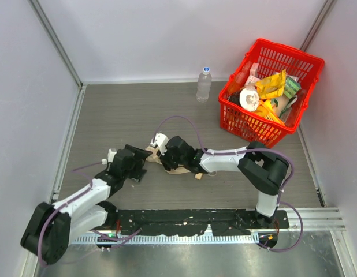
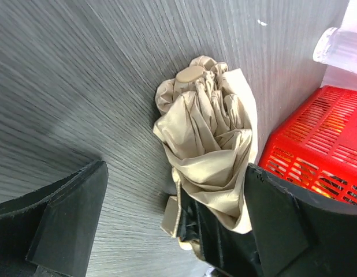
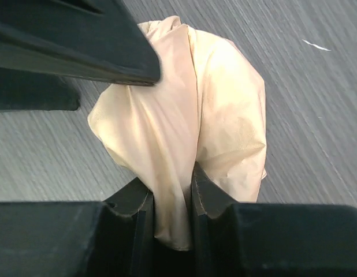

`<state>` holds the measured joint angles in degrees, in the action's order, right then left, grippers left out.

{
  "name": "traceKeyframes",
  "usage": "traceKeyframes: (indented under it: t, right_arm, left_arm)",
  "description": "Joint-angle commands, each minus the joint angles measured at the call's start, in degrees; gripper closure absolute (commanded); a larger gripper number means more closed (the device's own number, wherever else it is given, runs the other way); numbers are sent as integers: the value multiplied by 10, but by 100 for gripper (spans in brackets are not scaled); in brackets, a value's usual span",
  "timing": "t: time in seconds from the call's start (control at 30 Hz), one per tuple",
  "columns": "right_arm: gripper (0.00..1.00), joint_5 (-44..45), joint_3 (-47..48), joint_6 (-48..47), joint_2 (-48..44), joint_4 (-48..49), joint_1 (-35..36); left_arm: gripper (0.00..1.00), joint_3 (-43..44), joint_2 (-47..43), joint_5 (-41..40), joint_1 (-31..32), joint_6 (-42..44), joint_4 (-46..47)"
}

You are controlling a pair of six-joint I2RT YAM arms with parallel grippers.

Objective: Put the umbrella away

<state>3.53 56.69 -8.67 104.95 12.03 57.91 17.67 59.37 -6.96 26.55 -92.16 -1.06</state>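
The umbrella [image 2: 207,144] lies folded on the grey worktop [image 1: 121,115], in the middle of the near half, between the two arms. Its cream-beige fabric is loosely bunched and creased, not wrapped tight. A small rounded beige cap [image 2: 190,74] shows at the end farthest from the left wrist camera.

Right tool [image 3: 170,199] – clenched on the umbrella. A fold of fabric is pinched between its two black fingers [image 3: 132,208], and the rest of the canopy bulges out beyond the fingertips. In the top view this tool sits directly over the bundle and hides most of it.

Left tool [image 2: 175,173] – released. Its jaws stand wide apart and hold nothing. The umbrella lies in the gap between them, against the right-hand finger [image 2: 282,225] as the wrist view shows it. The other finger is well apart from the fabric. In the top view this tool is just beside the left end of the bundle.

A red plastic basket [image 1: 271,92] stands at the far right of the worktop, well apart from the umbrella. It contains yellow packets [image 1: 271,83] and other mixed items. A clear water bottle [image 1: 204,84] stands upright just left of the basket, near the back wall.
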Motion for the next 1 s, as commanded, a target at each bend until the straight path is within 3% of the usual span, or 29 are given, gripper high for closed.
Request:
traceKeyframes:
  t: [0.0, 0.1, 0.2, 0.27, 0.43, 0.57, 0.67, 0.83, 0.97]
  right_arm:
    - [99, -143, -45, 109, 48, -117, -26]
    - [99, -193, -37, 131, 49, -142, -44]
    - [99, -246, -25, 144, 61, -160, -55]
    - [99, -271, -17, 155, 70, -165, -63]
    - [99, -326, 4, 182, 92, -179, -85]
    - [99, -317, 11, 188, 99, -178, -92]
    - [99, -301, 13, 189, 94, -180, -90]
    - [99, -241, 22, 177, 74, -203, -74]
    - [99, -230, 44, 171, 80, -227, -65]
  left_arm:
    - [0, -67, -87, -10, -28, 64, -5]
    - [0, -81, -146, 3, -31, 92, 7]
    - [0, -48, -172, 13, -31, 122, -57]
    - [1, -34, -184, 29, -31, 138, -49]
    - [0, 26, -117, 51, -31, 132, -76]
    - [0, 52, -5, 119, -31, 106, -12]
    - [0, 58, 28, 95, -18, 106, 4]
    - [0, 28, -40, 14, -11, 94, -30]
    - [0, -9, -82, 6, -9, 100, 7]
